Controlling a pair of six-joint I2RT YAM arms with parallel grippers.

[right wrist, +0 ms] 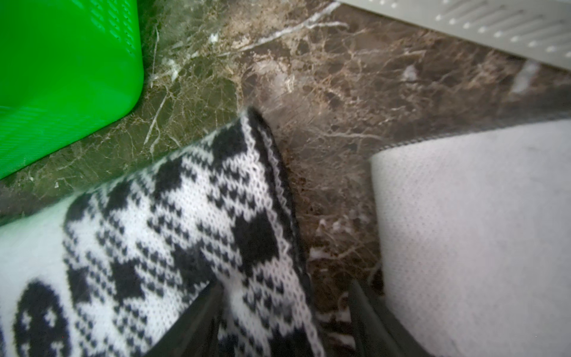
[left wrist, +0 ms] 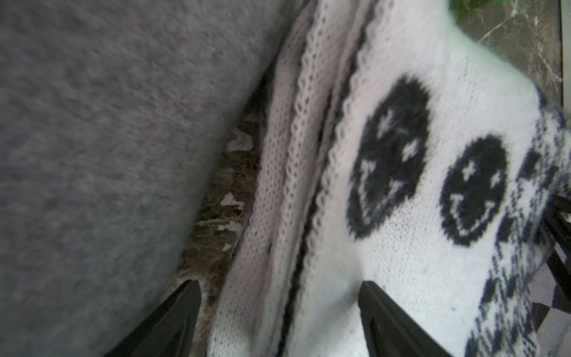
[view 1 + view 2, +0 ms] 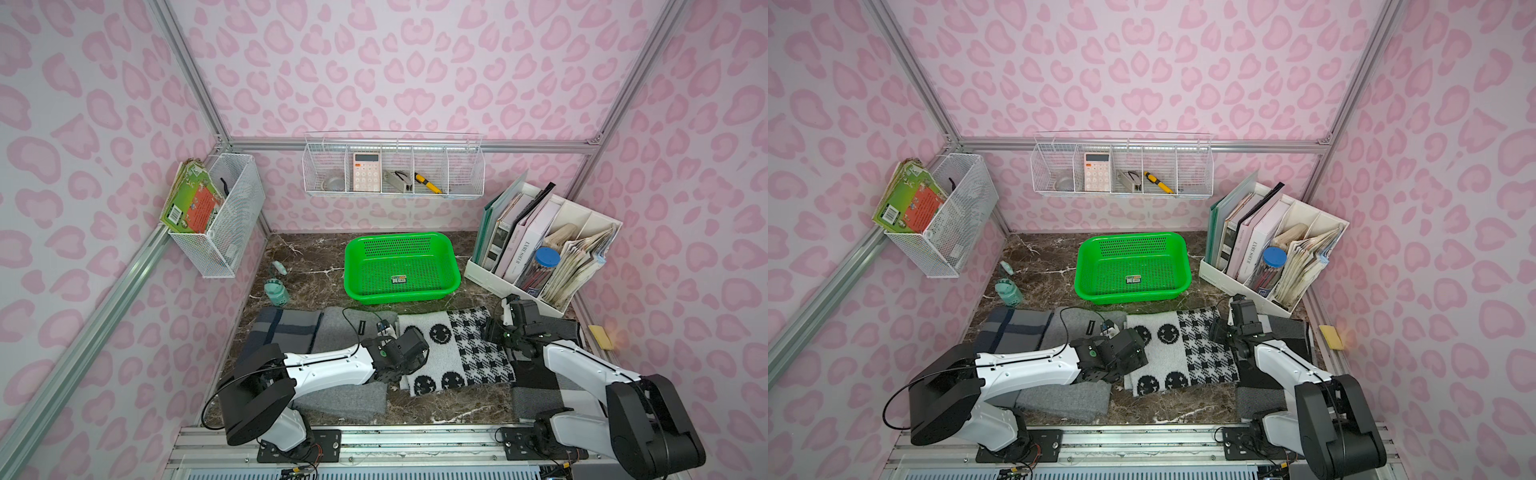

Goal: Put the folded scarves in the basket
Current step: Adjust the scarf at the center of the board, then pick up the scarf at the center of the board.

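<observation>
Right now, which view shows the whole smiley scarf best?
Top camera. In both top views the smiley scarf lies nearly whole, smiley panel and checked panel together. Left wrist shows only its stacked layer edges and two smileys; right wrist only the checked corner near the basket and part of a smiley.

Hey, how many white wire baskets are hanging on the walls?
2. One mesh basket hangs on the left wall, holding a green book. One long divided basket hangs on the back wall, above the green basket. None appears hidden.
</observation>
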